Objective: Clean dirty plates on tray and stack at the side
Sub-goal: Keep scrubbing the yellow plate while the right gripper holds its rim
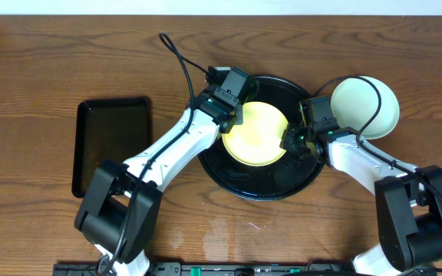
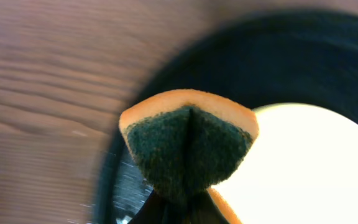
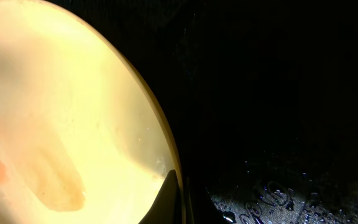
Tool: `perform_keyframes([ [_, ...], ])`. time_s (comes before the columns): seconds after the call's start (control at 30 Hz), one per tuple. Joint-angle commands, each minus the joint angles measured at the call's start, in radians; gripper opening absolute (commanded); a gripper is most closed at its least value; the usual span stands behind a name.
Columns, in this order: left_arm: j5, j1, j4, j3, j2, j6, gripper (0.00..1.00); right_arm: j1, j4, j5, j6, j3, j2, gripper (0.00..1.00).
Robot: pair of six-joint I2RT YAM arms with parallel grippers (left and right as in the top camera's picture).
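Note:
The pale yellow plate [image 1: 255, 134] sits tilted in the round black tray [image 1: 261, 192]. My right gripper [image 1: 290, 140] is shut on the plate's right rim. In the right wrist view the fingers [image 3: 179, 199] pinch the rim, and the plate [image 3: 61, 106] carries an orange smear [image 3: 55, 183]. My left gripper [image 1: 232, 115] is at the plate's upper left edge, shut on an orange sponge with a green scrub face [image 2: 188, 146]. The sponge is over the edge of the plate [image 2: 303, 168]. A white dish [image 1: 365, 106] lies on the table to the right of the tray.
A smaller black rectangular tray [image 1: 112, 146] lies at the left on the wooden table. The round tray's floor is wet with droplets [image 3: 278, 196]. Cables arch over the tray's back and over the dish at the right.

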Motion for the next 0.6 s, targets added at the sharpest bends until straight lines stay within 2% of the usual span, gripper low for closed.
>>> perform_keyframes([
  [0.0,0.251,-0.001,0.004,-0.011,0.013,-0.006,0.08,-0.002,-0.010,0.053,0.010,0.003,0.017,0.01],
  [0.17,0.369,-0.003,0.004,-0.011,0.058,-0.043,0.08,-0.002,-0.010,0.053,0.010,0.003,0.017,0.01],
  [0.57,0.373,-0.032,0.027,-0.011,0.198,-0.061,0.08,-0.002,-0.011,0.053,0.010,0.003,0.017,0.01],
])
